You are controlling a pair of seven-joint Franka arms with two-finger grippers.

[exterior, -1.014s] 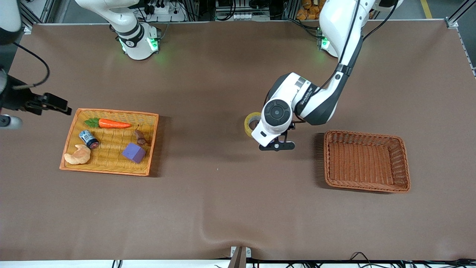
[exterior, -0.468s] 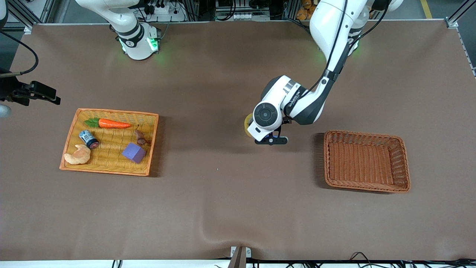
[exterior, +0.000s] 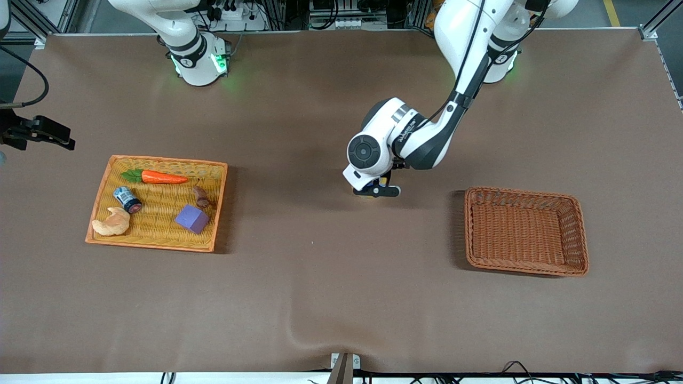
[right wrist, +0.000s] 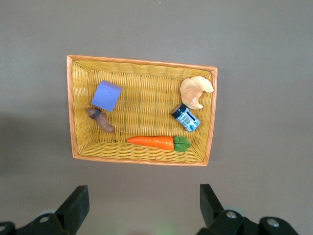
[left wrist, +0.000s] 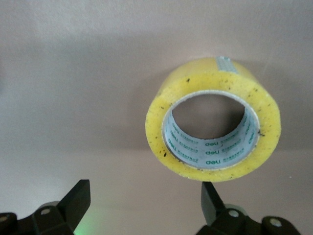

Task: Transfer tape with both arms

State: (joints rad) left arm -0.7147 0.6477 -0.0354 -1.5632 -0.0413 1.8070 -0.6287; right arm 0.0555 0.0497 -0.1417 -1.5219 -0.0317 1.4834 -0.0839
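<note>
One yellow tape (left wrist: 213, 126) roll, grey-white printed core, lies flat under left gripper (left wrist: 142, 205), fingers wide; right gripper (right wrist: 139, 208) wide over tray (right wrist: 142, 159).

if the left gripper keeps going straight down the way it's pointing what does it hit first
Most likely the tape. The left gripper is open and points down at the table, with the roll lying flat just ahead of its fingertips. It sits off-centre, nearer one finger, so that finger may touch the rim first.
</note>
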